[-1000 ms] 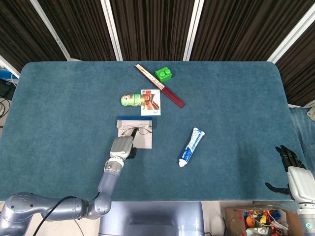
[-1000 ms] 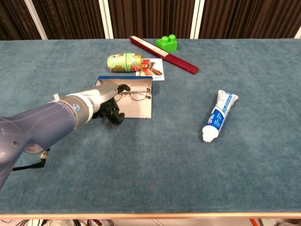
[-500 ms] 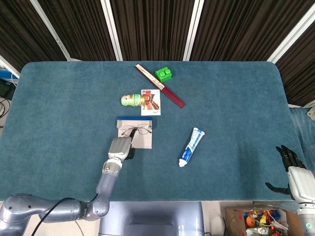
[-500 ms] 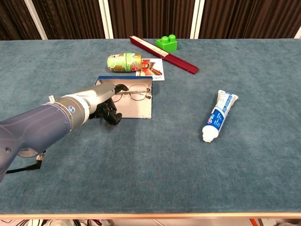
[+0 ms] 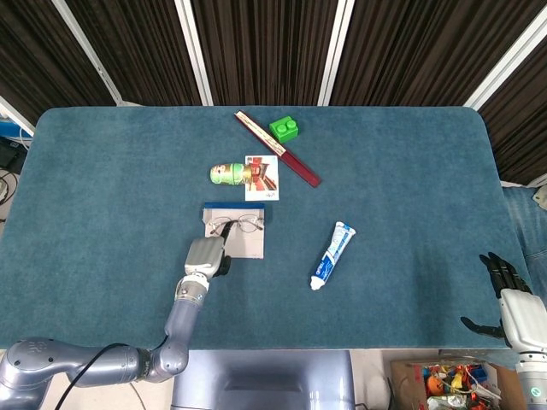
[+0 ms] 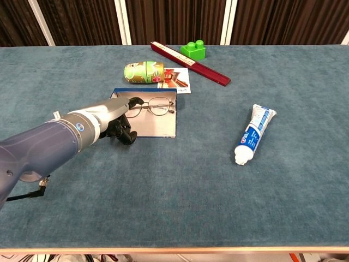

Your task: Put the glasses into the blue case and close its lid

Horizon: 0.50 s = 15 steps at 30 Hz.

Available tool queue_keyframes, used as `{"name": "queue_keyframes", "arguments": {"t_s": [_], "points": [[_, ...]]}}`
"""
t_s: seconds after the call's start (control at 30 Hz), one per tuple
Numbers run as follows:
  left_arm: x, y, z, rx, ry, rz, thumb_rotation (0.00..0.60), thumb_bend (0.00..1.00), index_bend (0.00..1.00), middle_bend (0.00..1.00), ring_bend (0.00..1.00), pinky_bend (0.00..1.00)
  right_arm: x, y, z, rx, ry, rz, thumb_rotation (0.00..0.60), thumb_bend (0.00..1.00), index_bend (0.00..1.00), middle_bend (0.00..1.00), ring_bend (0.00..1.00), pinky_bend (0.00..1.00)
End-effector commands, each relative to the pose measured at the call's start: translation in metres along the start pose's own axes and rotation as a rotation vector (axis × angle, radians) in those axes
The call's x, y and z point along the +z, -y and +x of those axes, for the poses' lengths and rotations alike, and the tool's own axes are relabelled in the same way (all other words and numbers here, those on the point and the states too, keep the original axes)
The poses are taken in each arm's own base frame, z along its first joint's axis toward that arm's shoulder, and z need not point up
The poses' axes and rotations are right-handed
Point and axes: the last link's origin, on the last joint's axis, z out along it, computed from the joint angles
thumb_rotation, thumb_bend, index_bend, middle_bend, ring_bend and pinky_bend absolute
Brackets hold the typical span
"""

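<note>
The blue case [image 5: 248, 246] [image 6: 161, 124] lies open at mid-table, showing its pale lining. The thin-framed glasses [image 5: 237, 225] [image 6: 154, 106] rest across its far half. My left hand [image 5: 206, 254] [image 6: 112, 115] sits at the case's near-left corner, and one fingertip touches the glasses near their bridge. The other fingers curl dark below the palm. My right hand [image 5: 510, 296] hangs off the table's near-right edge with its fingers spread and nothing in it; only the head view shows it.
A green printed can [image 5: 229, 174] [image 6: 143, 72] and a small card [image 5: 261, 178] lie just behind the case. Further back are a dark red ruler [image 5: 278, 149] and a green brick [image 5: 284, 129]. A toothpaste tube [image 5: 332, 254] [image 6: 253, 134] lies to the right.
My left hand has drawn back a little to the left, and the glasses have slid slightly left with it inside the case. The right hand has not moved.
</note>
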Motion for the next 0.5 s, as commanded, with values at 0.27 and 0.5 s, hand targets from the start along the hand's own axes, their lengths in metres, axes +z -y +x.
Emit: {"name": "queue_keyframes", "arguments": {"t_s": [0.27, 0.5], "points": [[0.0024, -0.0015, 0.0000, 0.007, -0.001, 0.005, 0.600, 0.52, 0.00, 0.79, 0.85, 0.84, -0.0001, -0.0001, -0.0001, 0.002, 0.002, -0.002, 0.600, 0.20, 0.00, 0.00, 0.03, 0.18], [0.0093, -0.0018, 0.0030, 0.015, -0.012, 0.022, 0.600, 0.52, 0.00, 0.79, 0.85, 0.84, 0.0000, -0.0001, 0.0000, 0.005, 0.004, -0.004, 0.600, 0.20, 0.00, 0.00, 0.03, 0.18]]}}
